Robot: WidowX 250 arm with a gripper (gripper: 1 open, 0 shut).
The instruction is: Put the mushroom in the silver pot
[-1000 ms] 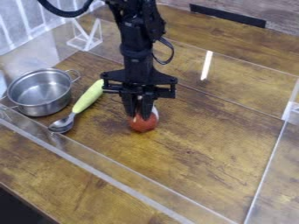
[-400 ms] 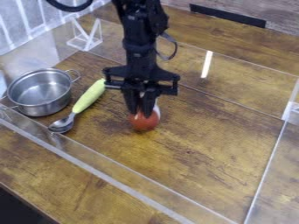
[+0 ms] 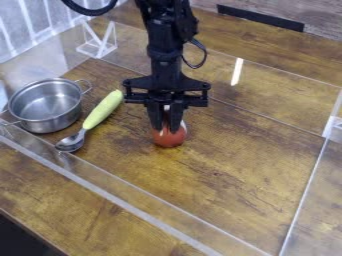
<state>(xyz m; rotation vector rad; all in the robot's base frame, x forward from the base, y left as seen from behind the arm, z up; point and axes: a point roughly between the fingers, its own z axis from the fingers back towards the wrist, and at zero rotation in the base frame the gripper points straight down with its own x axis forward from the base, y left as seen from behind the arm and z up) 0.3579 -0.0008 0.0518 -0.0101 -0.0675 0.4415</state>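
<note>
The mushroom (image 3: 168, 137), red-brown and rounded, is held just off the wooden table near the middle of the view. My gripper (image 3: 167, 125) points straight down over it, its dark fingers closed on the mushroom's top. The silver pot (image 3: 44, 103) stands at the left, shiny and round, with nothing visible inside it. The mushroom's stem is hidden.
A metal spoon with a yellow-green handle (image 3: 94, 115) lies between the pot and the mushroom. Clear plastic walls (image 3: 120, 205) fence the table at the front and right. A clear plastic stand (image 3: 96, 40) stands at the back left.
</note>
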